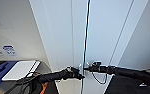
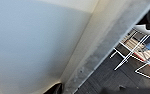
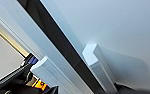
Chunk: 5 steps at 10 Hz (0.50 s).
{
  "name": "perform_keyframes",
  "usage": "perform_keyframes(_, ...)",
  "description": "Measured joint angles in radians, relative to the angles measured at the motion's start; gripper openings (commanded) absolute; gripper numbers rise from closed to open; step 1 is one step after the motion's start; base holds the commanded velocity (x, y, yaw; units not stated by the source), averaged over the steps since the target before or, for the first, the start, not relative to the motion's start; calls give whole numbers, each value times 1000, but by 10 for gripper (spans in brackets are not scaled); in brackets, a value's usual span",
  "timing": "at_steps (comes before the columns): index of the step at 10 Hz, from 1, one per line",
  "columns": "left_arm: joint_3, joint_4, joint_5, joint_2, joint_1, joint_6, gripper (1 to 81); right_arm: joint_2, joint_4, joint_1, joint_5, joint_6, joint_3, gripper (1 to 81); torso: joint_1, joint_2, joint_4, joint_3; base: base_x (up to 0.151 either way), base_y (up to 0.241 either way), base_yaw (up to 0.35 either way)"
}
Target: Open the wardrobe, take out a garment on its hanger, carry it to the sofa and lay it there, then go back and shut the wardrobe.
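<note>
White wardrobe (image 1: pixel 103 37) doors, dark gap between.

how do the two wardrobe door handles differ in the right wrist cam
The handle on the far side of the dark gap shows only its upper part and stands well clear of its door, casting a shadow. The other handle sits nearer the camera, partly cut off, with the robot's dark arm just behind it. Both are white, blocky bars flanking the gap between the wardrobe doors.

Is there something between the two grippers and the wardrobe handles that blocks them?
Nothing visible does. In the head view, the left gripper and the right gripper are already at the handles beside the dark gap between the doors of the wardrobe.
</note>
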Motion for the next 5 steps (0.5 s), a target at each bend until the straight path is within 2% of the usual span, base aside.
perform_keyframes(5, 125, 0, -8, -83, 22, -3, 811, -8, 0, -11, 14, -2, 24, 811, 0, 0, 0, 0, 0, 0, 0)
